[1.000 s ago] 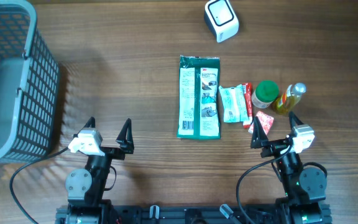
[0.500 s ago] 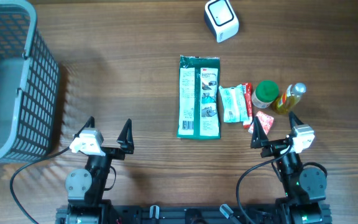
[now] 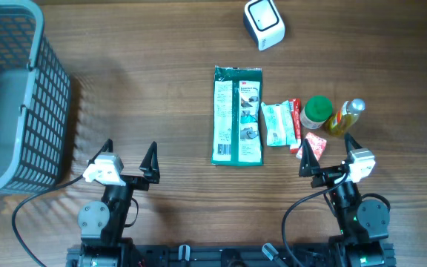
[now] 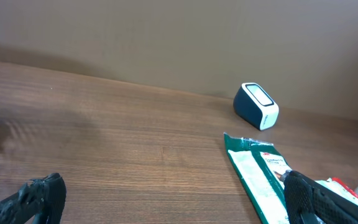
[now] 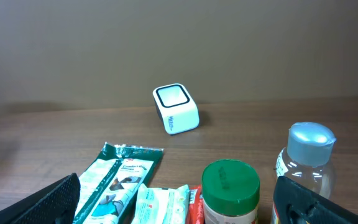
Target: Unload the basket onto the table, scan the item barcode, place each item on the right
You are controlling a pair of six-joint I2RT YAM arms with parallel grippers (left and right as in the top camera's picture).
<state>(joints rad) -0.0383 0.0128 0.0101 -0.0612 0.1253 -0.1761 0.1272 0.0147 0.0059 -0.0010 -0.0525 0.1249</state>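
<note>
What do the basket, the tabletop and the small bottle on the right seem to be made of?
Basket: likely moulded plastic, matte grey lattice walls. Tabletop: wood or wood-look laminate, grain lines visible. Bottle: apparently clear plastic, see-through body, grey cap.

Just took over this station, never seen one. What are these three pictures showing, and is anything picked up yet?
Two robot arms sit at a wooden table. One picture looks straight down; the other two come from a camera on each wrist, looking past its own dark fingers. The left gripper and right gripper are both open and hold nothing. On the table lie a green package, small packets, a green-lidded jar, a bottle, a barcode scanner farther off, and a grey basket on the left.
</note>
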